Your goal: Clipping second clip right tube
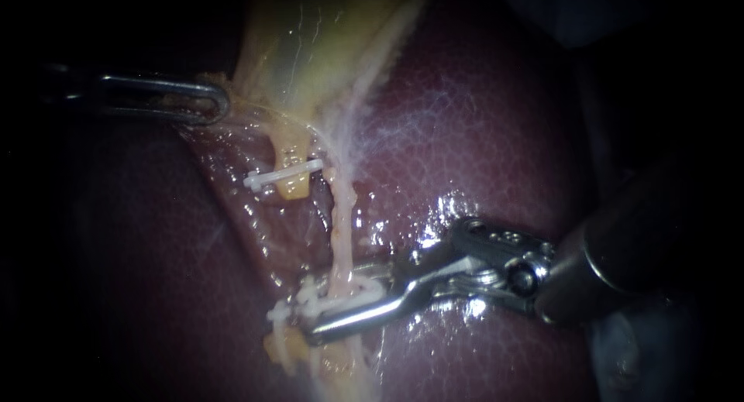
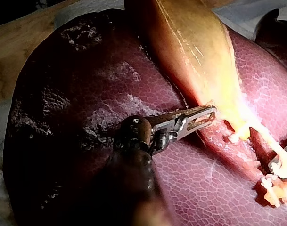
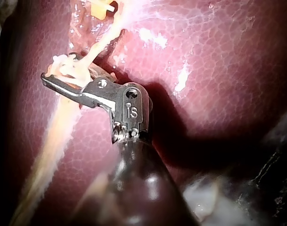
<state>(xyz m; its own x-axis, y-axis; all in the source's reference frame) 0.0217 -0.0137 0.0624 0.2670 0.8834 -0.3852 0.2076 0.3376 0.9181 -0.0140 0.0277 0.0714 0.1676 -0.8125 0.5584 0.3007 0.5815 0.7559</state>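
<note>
In the endoscope view, my left instrument [image 1: 215, 100] comes in level. Its hand is closed on the edge of the gallbladder [image 1: 310, 38], drawing it aside, I judge, so the tubes stand stretched off the liver [image 1: 480, 139]. The right tube [image 1: 339, 231] runs nearly upright down the view. Low on it, my right instrument [image 1: 333, 305] reaches across, its hand gripping a white clip [image 1: 353, 297] that straddles the tube. The clip's long axis lies crosswise to the tube, its tip pointing toward the view's left. Another clip [image 1: 283, 173] sits higher, on the left tube.

In the left wrist view, the jaws lie together with gallbladder edge pinched at their tips.

In the right wrist view, the jaws cross the pale tube [image 3: 63, 127] squarely, with the clip [image 3: 63, 63] bunched at their far end. That is a sensible angle for closing it flat, I'd say.
</note>
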